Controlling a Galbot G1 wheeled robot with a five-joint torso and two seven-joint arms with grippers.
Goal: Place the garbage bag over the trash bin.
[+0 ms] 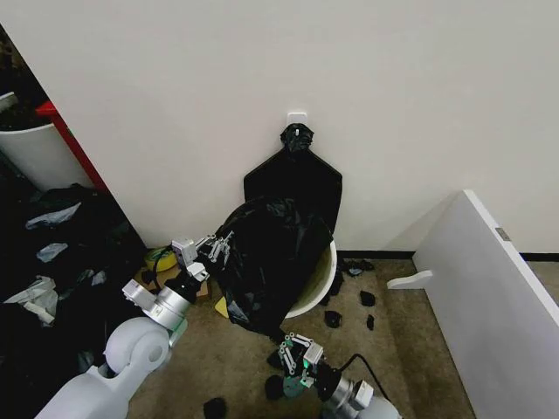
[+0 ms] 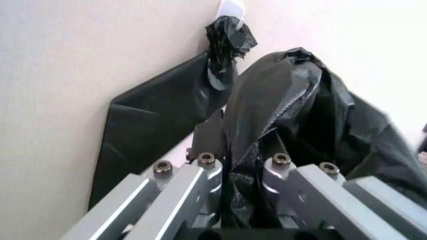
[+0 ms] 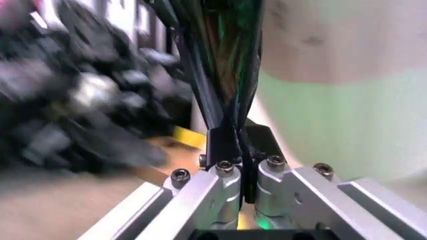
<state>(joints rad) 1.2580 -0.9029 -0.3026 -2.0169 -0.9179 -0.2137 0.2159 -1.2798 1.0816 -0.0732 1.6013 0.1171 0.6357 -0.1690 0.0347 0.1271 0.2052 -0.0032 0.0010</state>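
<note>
- The garbage bag (image 1: 266,262) is draped over the left side of the trash bin (image 1: 319,292), which stands on the floor against the far wall.
- The bag's upper left edge is pinched by the left gripper (image 1: 217,246).
- Its lower near edge is clamped by the right gripper (image 1: 291,352), just beside the bin's base.

Garbage bag (image 1: 266,262) drapes over trash bin (image 1: 321,284), left hand (image 1: 217,247) at its edge.
</note>
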